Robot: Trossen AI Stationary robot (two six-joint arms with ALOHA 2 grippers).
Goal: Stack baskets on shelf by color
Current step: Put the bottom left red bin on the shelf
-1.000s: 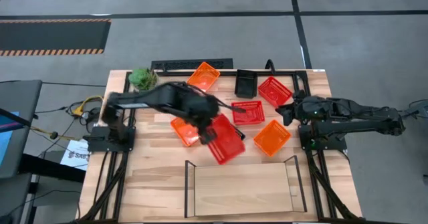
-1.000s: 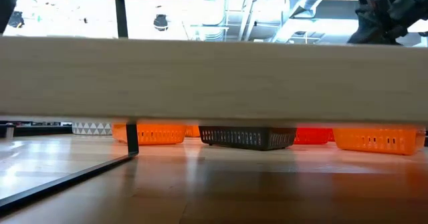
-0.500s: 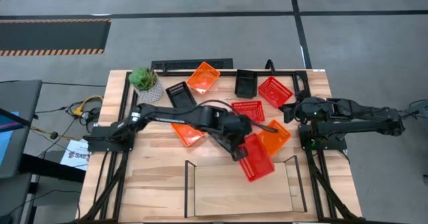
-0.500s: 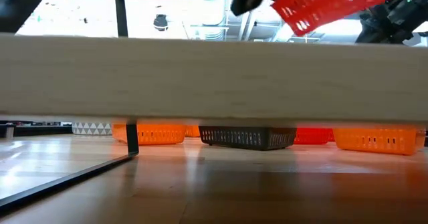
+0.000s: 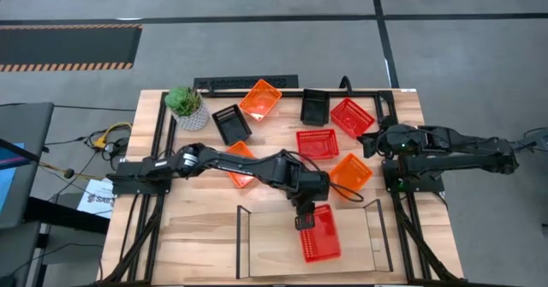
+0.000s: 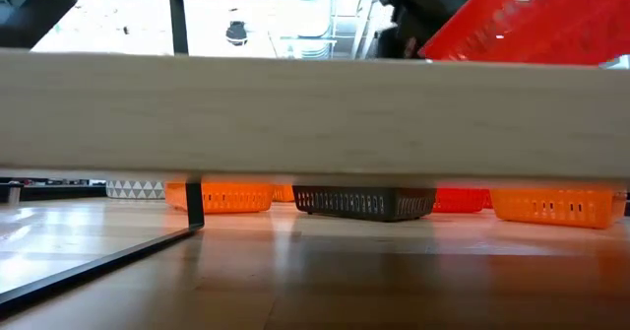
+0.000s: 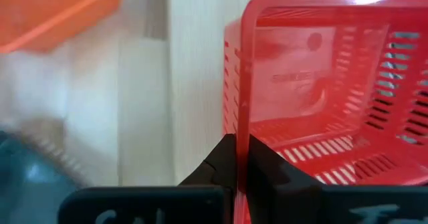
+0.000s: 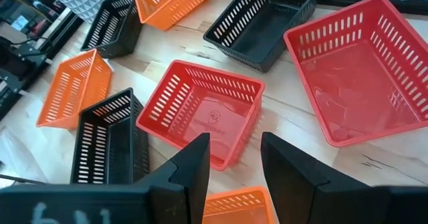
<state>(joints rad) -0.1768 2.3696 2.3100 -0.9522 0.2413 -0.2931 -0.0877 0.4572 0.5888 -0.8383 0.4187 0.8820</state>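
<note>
The left gripper's [image 7: 237, 158] fingers are pinched shut on the near rim of a red basket [image 5: 318, 233], the thin plastic wall caught between them in the lower middle of the left wrist view. From overhead, that basket now sits low and right of centre, over the light-wood shelf [image 5: 265, 236] and toward its right half. A second ago it was still back over the tabletop [image 5: 197, 206] among the others, and half a second ago it was only crossing the shelf's back edge, so the carry has just brought it over the board. In the low view the basket [image 6: 532, 20] shows tilted above the board in the upper right, so I'd judge it not yet set flat; it looks like the first basket to reach the shelf.

The left arm stretches across the middle of the tabletop from the left edge. Behind it, in the upper half of the overhead frame, the loose ones lie scattered: two more red baskets [image 5: 318, 143], orange baskets [image 5: 350, 174] and black baskets [image 5: 231, 122].

The right gripper [image 8: 234, 154] waits at the right side of the tabletop, fingers parted and empty, looking over them.
</note>
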